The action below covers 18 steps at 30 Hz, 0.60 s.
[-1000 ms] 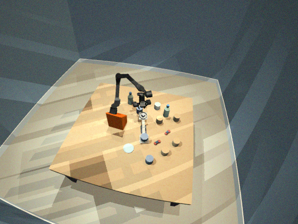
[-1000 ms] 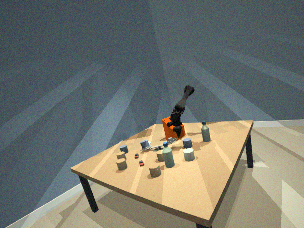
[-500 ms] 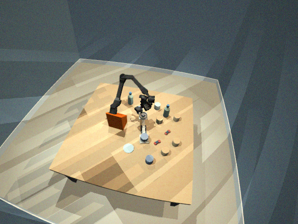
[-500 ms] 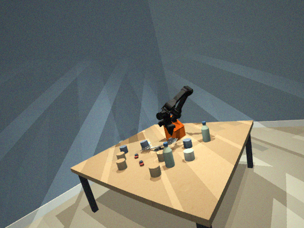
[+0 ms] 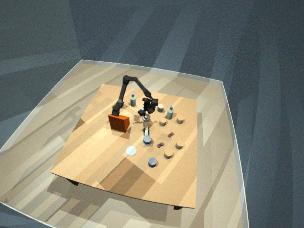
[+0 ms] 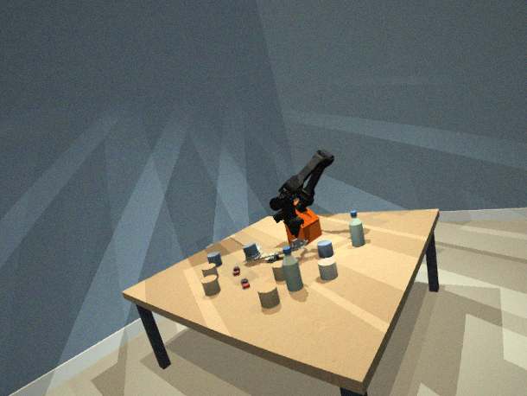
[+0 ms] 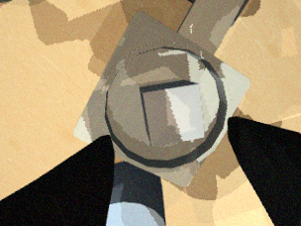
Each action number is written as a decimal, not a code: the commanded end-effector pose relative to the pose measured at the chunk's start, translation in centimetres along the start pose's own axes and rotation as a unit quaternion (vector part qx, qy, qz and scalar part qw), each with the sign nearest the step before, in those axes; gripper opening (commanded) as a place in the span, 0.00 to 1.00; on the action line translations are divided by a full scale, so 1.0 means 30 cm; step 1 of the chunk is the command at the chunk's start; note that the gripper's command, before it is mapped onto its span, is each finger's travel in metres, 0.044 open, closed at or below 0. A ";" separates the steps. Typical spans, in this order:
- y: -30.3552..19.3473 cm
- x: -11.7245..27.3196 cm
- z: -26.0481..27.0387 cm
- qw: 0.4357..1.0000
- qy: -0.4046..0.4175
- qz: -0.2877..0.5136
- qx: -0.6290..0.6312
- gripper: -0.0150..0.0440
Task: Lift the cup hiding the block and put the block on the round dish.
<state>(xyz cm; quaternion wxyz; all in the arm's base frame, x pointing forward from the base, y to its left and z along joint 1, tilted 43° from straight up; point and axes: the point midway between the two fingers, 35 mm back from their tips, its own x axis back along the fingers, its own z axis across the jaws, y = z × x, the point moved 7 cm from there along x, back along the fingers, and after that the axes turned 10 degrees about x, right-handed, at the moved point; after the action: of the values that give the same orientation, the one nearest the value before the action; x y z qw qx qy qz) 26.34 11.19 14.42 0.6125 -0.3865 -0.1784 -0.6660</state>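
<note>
Grey-blue walls with pale light streaks stood around a wooden desk (image 6: 328, 328) on dark legs, over a striped beige floor.

The hand (image 7: 173, 180) hung partly open above the near end of the balance (image 5: 146, 129) and held nothing; its two dark fingers framed the view from the wrist. Between them, lower down, lay a square balance pad with a ring on it, and inside the ring sat the grey block (image 7: 173, 115), uncovered. Just beside the pad stood the lifted cup (image 7: 134, 216), blue-grey, on the desk and close to the left finger.

Further out, the other cup (image 5: 147, 139) stood on the far pad of the balance. The round dish (image 5: 131, 151), pale blue, lay near that end, apart from it, with no cup on it.

Only the top view showed the dish and a glass-like wall around the floor. The exterior view showed the desk legs and the arm bent above an orange box (image 6: 304, 226). Around these stood two bottles (image 6: 357, 229), several tan cylinders (image 6: 269, 297) and two small red toy cars (image 5: 160, 144).
</note>
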 end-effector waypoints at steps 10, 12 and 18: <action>-0.001 -0.074 -0.008 1.000 -0.003 0.006 -0.004 0.69; -0.001 -0.085 -0.008 1.000 -0.002 0.006 -0.004 0.69; -0.003 -0.117 -0.009 1.000 -0.002 0.006 -0.004 0.69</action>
<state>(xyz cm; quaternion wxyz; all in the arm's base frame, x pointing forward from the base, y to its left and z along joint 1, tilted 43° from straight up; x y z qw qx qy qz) 26.25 13.02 12.54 0.6139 -0.3837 -0.1772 -0.6667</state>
